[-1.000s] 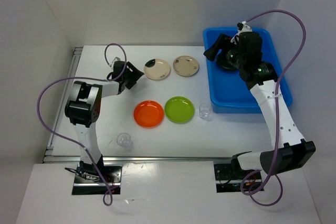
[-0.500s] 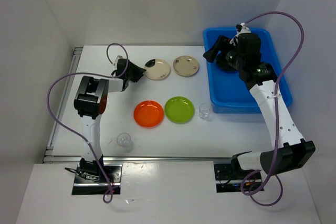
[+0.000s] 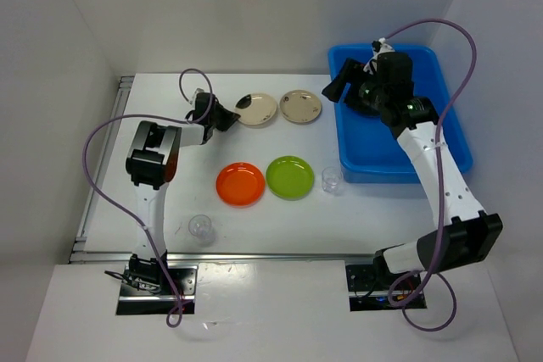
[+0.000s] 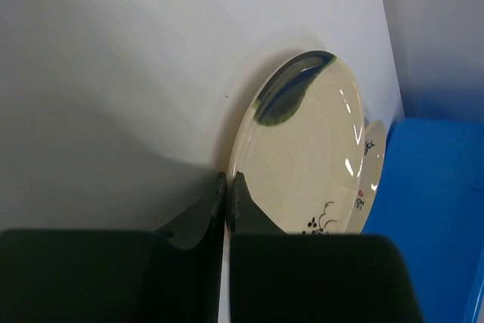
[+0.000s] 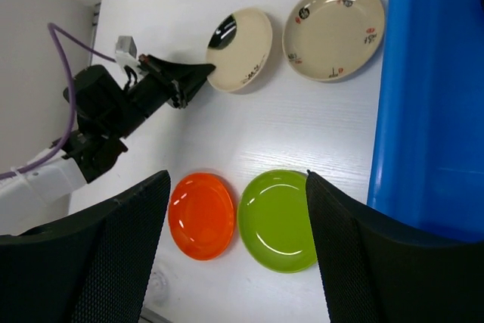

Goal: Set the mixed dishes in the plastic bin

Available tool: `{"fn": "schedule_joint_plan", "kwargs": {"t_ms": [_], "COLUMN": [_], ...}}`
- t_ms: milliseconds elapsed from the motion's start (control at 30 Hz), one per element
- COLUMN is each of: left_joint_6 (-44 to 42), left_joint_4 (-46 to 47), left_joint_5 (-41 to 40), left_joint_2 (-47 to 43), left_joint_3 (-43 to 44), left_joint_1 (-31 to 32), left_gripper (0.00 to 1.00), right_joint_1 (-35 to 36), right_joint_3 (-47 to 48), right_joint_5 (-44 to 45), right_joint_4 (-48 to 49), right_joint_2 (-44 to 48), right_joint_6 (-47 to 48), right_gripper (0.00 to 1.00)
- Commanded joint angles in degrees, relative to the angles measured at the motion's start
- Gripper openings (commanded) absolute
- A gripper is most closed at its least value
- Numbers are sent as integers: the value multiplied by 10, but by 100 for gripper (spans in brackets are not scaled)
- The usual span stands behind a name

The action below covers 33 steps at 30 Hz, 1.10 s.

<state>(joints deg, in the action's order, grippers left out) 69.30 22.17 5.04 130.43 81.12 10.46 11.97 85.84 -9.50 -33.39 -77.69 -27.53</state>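
Reaching further toward the middle of the frame than a second ago, the left gripper now has its tips at the rim of a plate, while the right arm has swung a little leftward over the bin.

Nearest the arm bases, at lower left, a clear cup stands alone on the white table. Beyond it, a row runs across the centre: the orange plate, the lime green plate just beside it, and a second clear cup close to the bin's wall.

Further back, the left gripper's fingers are pressed together at the left rim of the beige plate with the dark patch. The rim is caught between them. A second beige plate lies just right of it.

I judge the step in hand to be taking that first beige plate. It lies flat, so the fingers would want to part slightly, with one slipping under the lip and one staying above it. A plain shove risks sliding it into its neighbour.

At upper right sits the blue plastic bin. The right gripper hangs above it, spread wide and empty. Any carry across should steer clear of that arm.
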Motion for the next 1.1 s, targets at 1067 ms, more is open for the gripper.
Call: {"fn": "schedule_joint_plan", "kwargs": {"t_ms": [1067], "left_joint_6": [-58], "left_joint_4": [-120], "left_joint_5": [86], "left_joint_2": [-376], "left_joint_3": [-112], "left_joint_1": [100], "left_gripper": [0], "right_joint_1": [52], "right_joint_3": [145], "right_joint_5": [-79], "right_joint_4": [51], "right_joint_2": [-222], "right_joint_6": [62], "right_gripper": [64]}}
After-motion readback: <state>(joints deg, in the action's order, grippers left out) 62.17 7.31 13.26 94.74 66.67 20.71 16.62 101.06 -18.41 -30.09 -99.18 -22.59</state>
